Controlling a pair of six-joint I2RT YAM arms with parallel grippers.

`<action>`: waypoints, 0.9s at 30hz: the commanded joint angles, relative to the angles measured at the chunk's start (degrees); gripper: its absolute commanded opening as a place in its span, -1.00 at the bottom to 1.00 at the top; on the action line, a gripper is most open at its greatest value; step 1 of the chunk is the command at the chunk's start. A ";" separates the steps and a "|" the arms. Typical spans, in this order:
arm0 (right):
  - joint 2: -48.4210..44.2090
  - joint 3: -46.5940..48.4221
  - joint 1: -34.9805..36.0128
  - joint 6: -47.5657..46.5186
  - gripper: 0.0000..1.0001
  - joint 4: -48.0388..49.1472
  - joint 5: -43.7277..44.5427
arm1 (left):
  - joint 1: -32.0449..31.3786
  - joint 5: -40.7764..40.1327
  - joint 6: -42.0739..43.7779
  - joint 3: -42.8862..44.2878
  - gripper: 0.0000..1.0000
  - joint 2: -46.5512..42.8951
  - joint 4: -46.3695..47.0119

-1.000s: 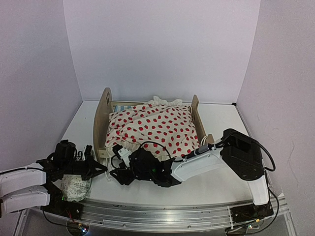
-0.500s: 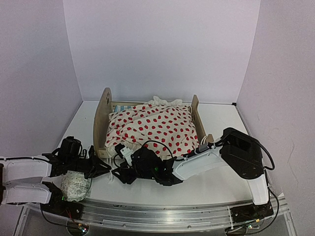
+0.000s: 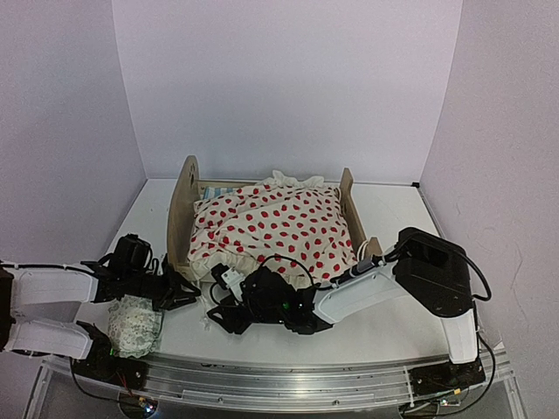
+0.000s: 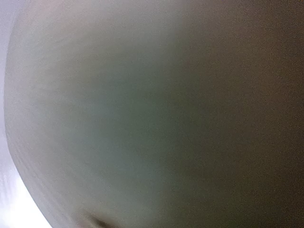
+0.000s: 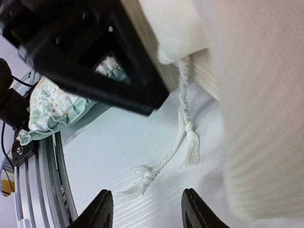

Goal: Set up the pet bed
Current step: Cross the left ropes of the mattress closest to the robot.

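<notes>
Blanket [image 3: 279, 223] heaped over pet bed [image 3: 182, 205], right pincer [image 5: 148, 211] parted, left pincer [image 3: 183, 292] (state unclear) beside pillow [image 3: 135, 325].

Left gripper [image 3: 181, 292], right gripper [image 3: 214, 316] and pillow [image 3: 135, 327] crowd the near left corner of the pet bed [image 3: 182, 209]. Bare table [image 3: 395, 218] lies to its right

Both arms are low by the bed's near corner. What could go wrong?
1. The left gripper and right gripper sit close together by the light plywood pet bed and could collide.
2. The white tasselled cord lies by the right gripper's open fingers; snagging it could drag the cream red-dotted blanket.
3. The small green-patterned pillow at the near edge of the table could get knocked off by the left arm.
</notes>
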 commanded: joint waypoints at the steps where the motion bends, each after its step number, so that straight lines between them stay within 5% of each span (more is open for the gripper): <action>1: -1.41 1.79 0.48 0.61 -0.01 1.68 -2.53 | -0.33 -8.48 11.24 6.79 -0.36 -5.91 -9.64; 6: 0.68 4.68 1.21 0.06 0.04 1.20 -2.51 | -0.41 -12.15 19.55 9.02 -0.35 -10.43 -17.34; 12: 3.94 9.12 4.68 -3.13 0.08 -2.63 1.60 | -0.44 -11.19 17.74 10.01 -0.35 -13.04 -18.27; 27: 10.61 17.48 6.61 -7.28 -0.01 -11.39 28.84 | -0.42 -24.05 15.16 16.17 -0.33 -17.65 -30.89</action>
